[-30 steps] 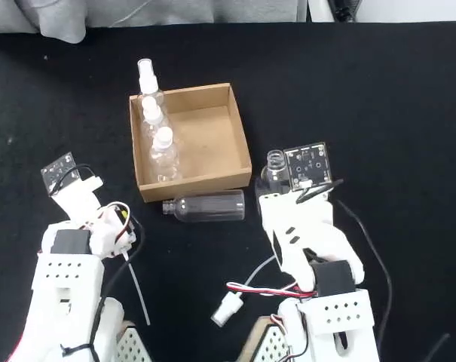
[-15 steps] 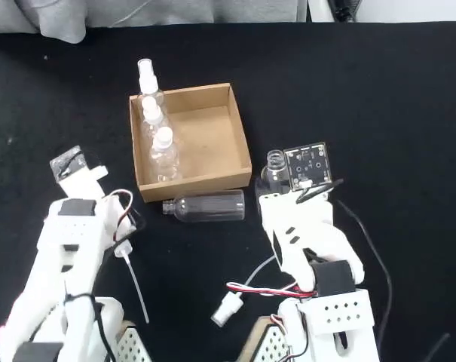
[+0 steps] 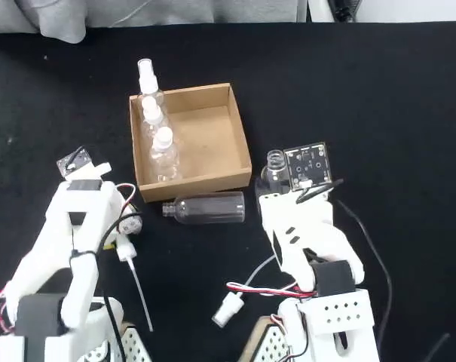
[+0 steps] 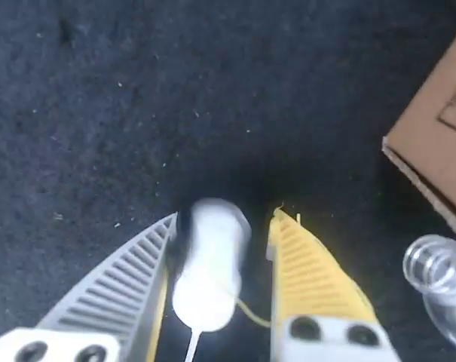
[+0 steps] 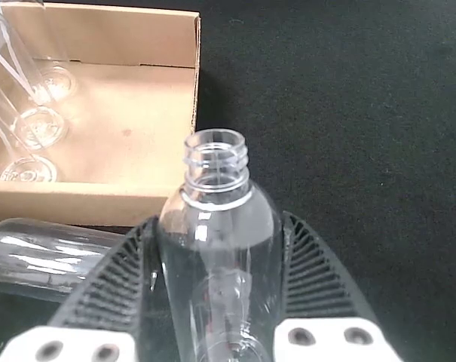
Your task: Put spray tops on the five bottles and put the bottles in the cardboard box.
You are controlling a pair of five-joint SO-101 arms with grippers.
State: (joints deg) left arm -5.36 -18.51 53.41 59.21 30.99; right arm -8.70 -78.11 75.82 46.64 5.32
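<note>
The left arm [image 3: 75, 226] is folded forward and pitched steeply down, its wrist aimed at the black counter [image 3: 378, 105]. The left fingers [image 4: 307, 286], one grey and one yellow, stand narrowly apart with a white spray top [image 4: 209, 264] between them. The top lies against the grey finger, and a dark gap shows on the yellow side. Its thin tube [image 3: 137, 286] trails back from the fingers toward the arm's base. Beyond the yellow finger are the open mouth of a lying bottle [image 4: 431, 264] and one corner of the cardboard box [image 4: 439, 151].

The right arm [image 3: 303, 234] stretches forward from its base, with the wrist low over the counter. The right fingers [image 5: 310, 264], black and ribbed, press on both sides of an uncapped clear bottle [image 5: 216, 204], whose threaded neck stands out past the fingertips. This held bottle is just beside the box's near corner, outside it.

Ahead of the right fingers the box stands open, with three capped bottles [image 3: 163, 151] in a row along one wall. The lying bottle rests off to the side of the right fingers, just beside the box's near wall and outside it. A second spray top [image 3: 228, 308] lies on the counter behind the right fingers, near that arm's base.
</note>
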